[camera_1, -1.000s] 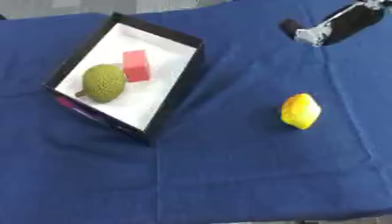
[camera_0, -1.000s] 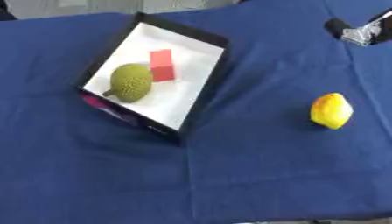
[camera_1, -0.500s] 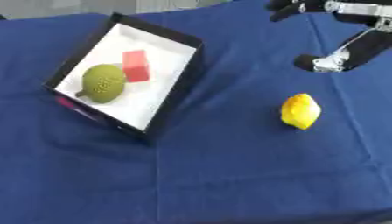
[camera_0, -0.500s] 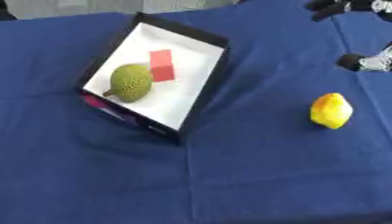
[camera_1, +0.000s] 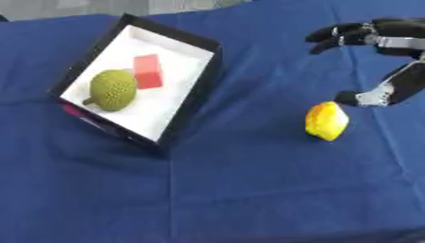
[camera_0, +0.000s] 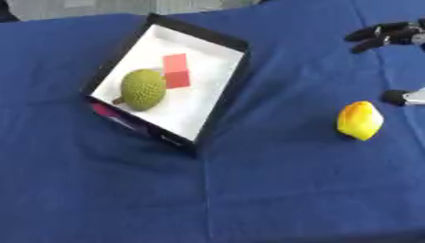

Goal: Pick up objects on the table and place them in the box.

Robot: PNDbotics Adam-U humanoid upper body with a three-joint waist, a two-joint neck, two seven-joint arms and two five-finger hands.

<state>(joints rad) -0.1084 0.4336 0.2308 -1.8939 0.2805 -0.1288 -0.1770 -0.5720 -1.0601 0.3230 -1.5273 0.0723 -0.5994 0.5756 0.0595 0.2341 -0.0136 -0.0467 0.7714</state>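
Fingers (camera_1: 332,35) of our right hand (camera_1: 390,66) spread wide above the blue cloth (camera_1: 241,190), thumb and fingers well parted, with nothing between them. We see the hand coming in from the 2 o'clock side of the table, its thumb tip hanging just beside the upper edge of the yellow lemon-shaped object (camera_1: 326,121); we cannot tell whether it touches it.

We find the lemon lying on the cloth at about 3 o'clock from the table's middle, well apart from the box (camera_1: 179,104). It rests on its side, alone on the bare fabric.

We see the box at roughly 10 o'clock, a shallow tray with black walls and a white floor, turned askew to the table's edges. Inside it lie two things: a green bumpy round fruit (camera_1: 112,90) toward the box's nearer end, and a red block (camera_1: 148,71) just beyond it, at about 1 o'clock from the fruit. The two sit close together; we cannot tell whether they touch.
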